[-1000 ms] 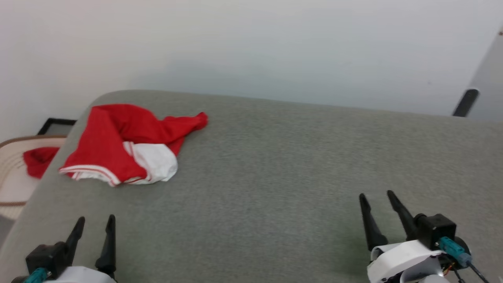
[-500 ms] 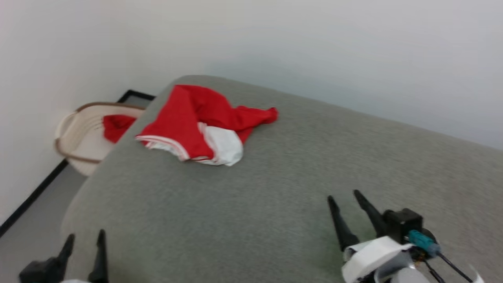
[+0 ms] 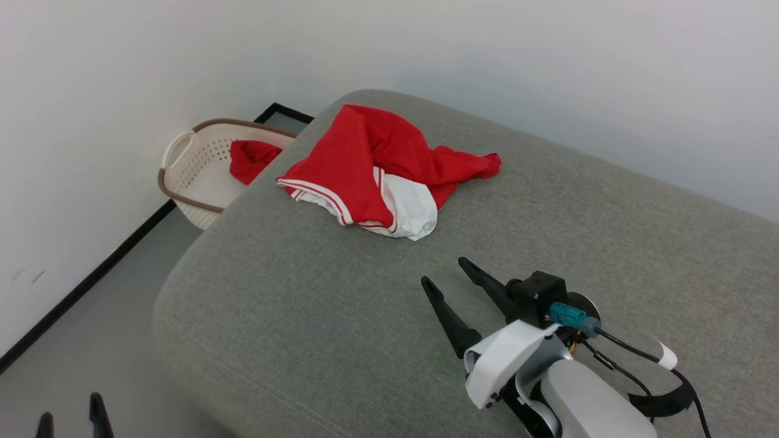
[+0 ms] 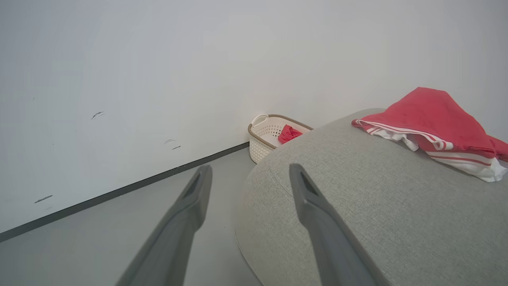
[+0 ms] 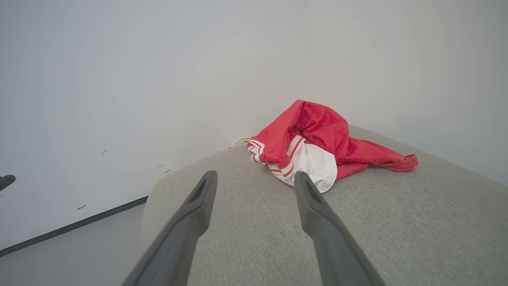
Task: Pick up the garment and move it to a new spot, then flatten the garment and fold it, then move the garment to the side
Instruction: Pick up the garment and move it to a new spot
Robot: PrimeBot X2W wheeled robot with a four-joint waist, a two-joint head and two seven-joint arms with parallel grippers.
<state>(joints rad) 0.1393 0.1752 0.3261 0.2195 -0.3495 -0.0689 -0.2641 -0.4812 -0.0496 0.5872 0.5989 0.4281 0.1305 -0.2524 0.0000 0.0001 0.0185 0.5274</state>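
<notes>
Our left pincer (image 3: 69,406) and right pincer (image 3: 444,271) gape empty, the crumpled garment (image 3: 371,164) on the grey cushion (image 3: 304,316) at our eleven o'clock

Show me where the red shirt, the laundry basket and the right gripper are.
garment (image 3: 365,164), head view, on its red body.
laundry basket (image 3: 204,167), head view, on its perforated inner wall.
right gripper (image 3: 443,271), head view, midway between its spread fingertips.

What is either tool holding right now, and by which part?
Nothing is held. The left tool and right tool are both open and empty; the garment lies crumpled on the cushion, apart from them.
</notes>
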